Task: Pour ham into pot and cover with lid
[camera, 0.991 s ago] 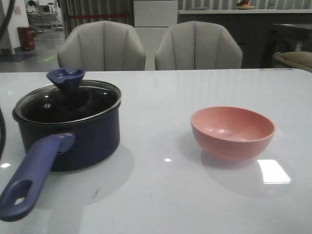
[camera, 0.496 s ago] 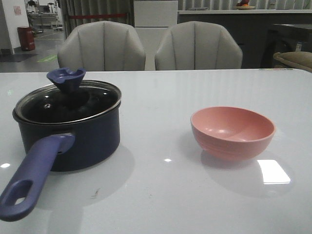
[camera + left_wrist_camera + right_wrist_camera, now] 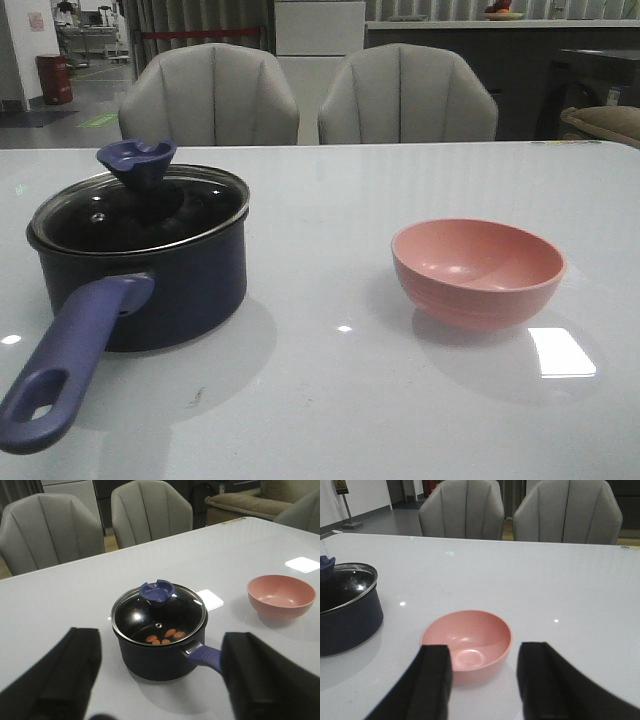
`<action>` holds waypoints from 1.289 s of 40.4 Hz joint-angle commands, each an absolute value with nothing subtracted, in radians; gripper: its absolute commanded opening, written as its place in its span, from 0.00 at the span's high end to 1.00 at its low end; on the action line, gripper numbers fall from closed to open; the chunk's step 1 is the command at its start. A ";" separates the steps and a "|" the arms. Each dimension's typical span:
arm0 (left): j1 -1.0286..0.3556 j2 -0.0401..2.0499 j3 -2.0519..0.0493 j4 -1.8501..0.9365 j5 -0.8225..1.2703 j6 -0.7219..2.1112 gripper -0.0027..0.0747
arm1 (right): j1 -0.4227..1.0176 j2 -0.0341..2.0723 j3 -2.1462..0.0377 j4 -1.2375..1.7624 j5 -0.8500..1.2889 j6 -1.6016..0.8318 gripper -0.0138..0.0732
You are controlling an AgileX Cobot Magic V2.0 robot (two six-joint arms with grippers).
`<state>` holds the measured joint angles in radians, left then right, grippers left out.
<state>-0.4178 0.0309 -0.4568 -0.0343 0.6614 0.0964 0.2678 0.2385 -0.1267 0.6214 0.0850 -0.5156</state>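
no brand, label or writing could be read on any thing. at the left of the front view stood the pot [image 3: 150, 285], its lid [image 3: 140, 208] seated on the rim and its long handle [image 3: 70, 365] running to the lower left corner of the frame. through the glass, in the left wrist view, the ham [image 3: 165, 637] lay inside the pot. the middle of the table [image 3: 330, 400] was bare and wide. right of centre sat the pink bowl [image 3: 477, 270], well apart from the pot and from the table's far edge. two chairs [image 3: 305, 95] stood behind. the left gripper [image 3: 160, 675] was spread wide, holding nothing; the right gripper [image 3: 482, 677] was also spread, just before the bowl.
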 commanded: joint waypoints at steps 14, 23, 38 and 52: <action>-0.425 -0.018 -0.411 -0.054 0.549 0.094 0.77 | 0.273 0.245 -0.156 0.628 0.023 -0.517 0.67; -0.425 -0.018 -0.411 -0.054 0.549 0.094 0.77 | 0.276 0.245 -0.156 0.628 0.023 -0.517 0.67; -0.416 -0.018 -0.369 -0.038 0.510 0.094 0.77 | 0.276 0.245 -0.156 0.628 0.023 -0.517 0.67; -0.143 -0.024 -0.097 0.000 0.112 0.092 0.77 | 0.276 0.245 -0.156 0.628 0.023 -0.517 0.67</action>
<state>-0.1905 -0.0058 -0.1243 0.0000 0.2954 0.0964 0.2765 0.2385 -0.1267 0.6214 0.0873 -0.5156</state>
